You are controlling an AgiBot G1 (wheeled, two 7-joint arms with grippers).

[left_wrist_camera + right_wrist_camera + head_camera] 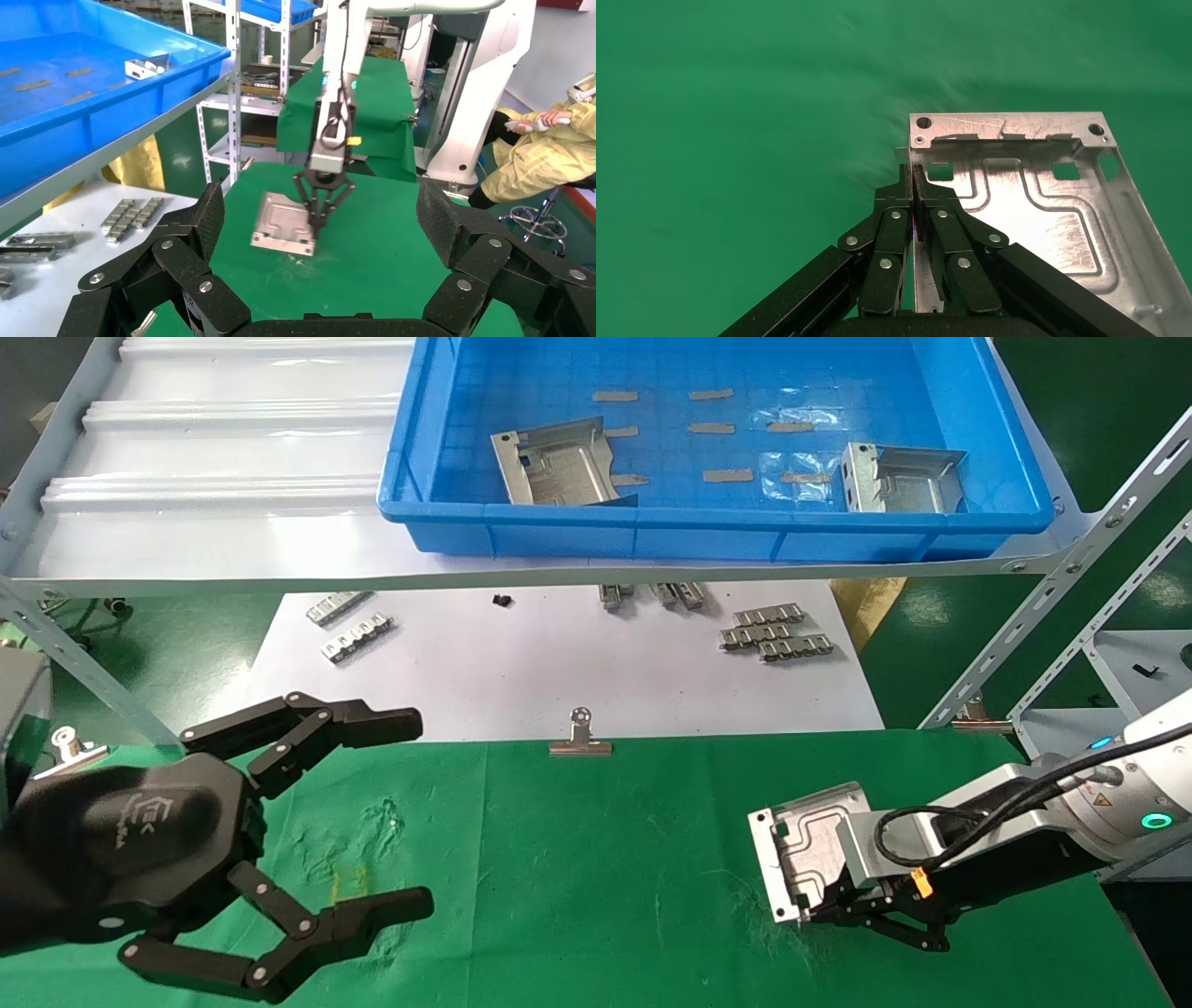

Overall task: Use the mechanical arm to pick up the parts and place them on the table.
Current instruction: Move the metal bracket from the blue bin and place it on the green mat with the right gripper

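While the left gripper (pixel 410 812) hangs spread wide and idle, the right gripper (pixel 812 907) pinches a stamped metal plate's (pixel 808 845) edge over the green table (pixel 577 859).

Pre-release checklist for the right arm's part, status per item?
1. Grip: right gripper shut on the part's side wall, ok.
2. Part over the table, on the green cloth and not the white sheet: ok.
3. Part resting on the cloth: cannot tell; its far edge looks close to the cloth in the left wrist view, contact not visible.
4. Drop spot free: nothing under or beside the part, binder clip well apart, ok.
5. Left gripper open, at the table's left side, apart from the part: ok.
6. Parts left in the blue bin: two, so task not done.
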